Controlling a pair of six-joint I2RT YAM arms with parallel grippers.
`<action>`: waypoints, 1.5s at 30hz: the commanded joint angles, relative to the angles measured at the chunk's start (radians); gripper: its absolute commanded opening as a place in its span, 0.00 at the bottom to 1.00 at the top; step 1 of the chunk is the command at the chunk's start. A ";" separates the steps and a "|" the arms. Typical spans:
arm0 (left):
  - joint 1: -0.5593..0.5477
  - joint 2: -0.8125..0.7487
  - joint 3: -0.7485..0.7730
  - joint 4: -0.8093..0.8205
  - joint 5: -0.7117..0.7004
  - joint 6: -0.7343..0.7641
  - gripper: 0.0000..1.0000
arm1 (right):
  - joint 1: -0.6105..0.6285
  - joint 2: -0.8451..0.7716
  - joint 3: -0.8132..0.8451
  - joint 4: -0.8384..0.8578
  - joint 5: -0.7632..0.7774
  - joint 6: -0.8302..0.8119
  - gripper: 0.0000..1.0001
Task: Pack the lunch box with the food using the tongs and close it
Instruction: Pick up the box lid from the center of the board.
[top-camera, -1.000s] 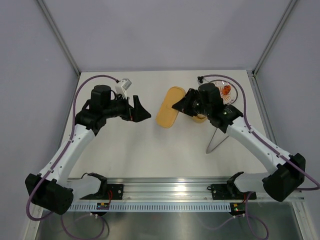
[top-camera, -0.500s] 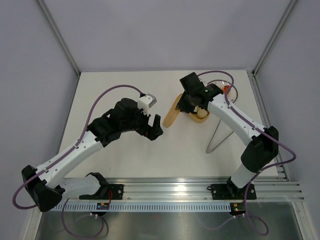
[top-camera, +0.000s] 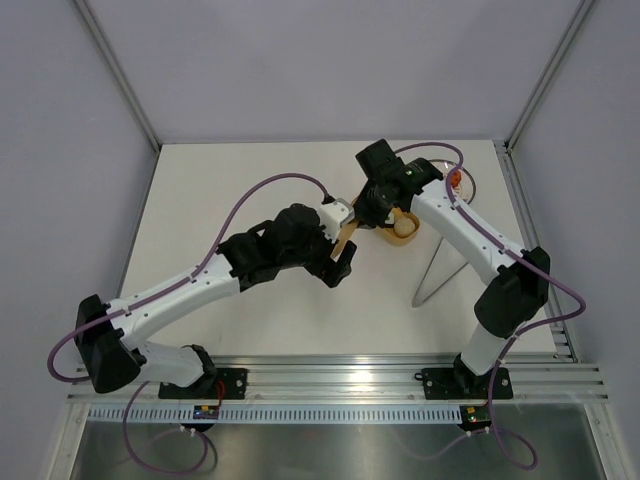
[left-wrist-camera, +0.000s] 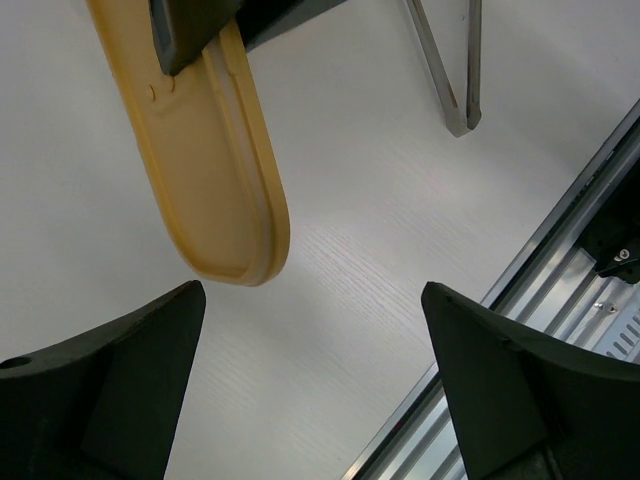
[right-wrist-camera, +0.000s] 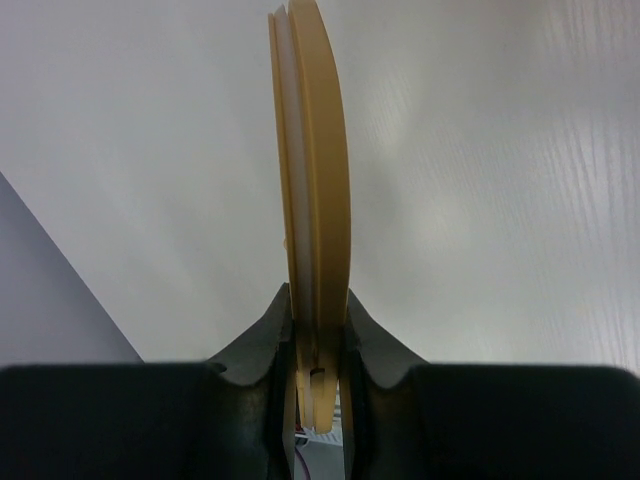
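Holding the lid (right-wrist-camera: 315, 150) up on its edge is the right tool (right-wrist-camera: 318, 310), clenched tight on the rim partway along a long side; the flat oval is lifted off the worktop (top-camera: 250, 190) and sticks out past that tool's fingers both ways, one end toward the left tool (left-wrist-camera: 312, 300). That one is released, jaws spread wide; the lid's rounded free end hangs just ahead of them, nearer one finger than the other, and it's touching neither as far as I can see. The bottom half of the lunch box (top-camera: 400, 236) sits on the worktop just beside the right tool, on the side away from the left tool; a pale beige bit of food (top-camera: 403, 226) shows inside, can't tell which compartment. The tongs (top-camera: 437, 272) lie flat on the worktop, well apart from both tools, out past the box, joined end toward the near edge.
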 joint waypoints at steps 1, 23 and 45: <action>-0.006 0.017 0.057 0.081 -0.051 0.030 0.90 | 0.010 -0.009 0.029 -0.028 -0.036 0.021 0.00; -0.073 0.083 0.070 0.079 -0.292 0.108 0.45 | 0.008 -0.035 -0.014 0.007 -0.193 0.019 0.00; -0.017 0.022 0.061 0.003 -0.176 0.047 0.00 | -0.015 -0.206 -0.129 0.081 -0.097 -0.065 0.84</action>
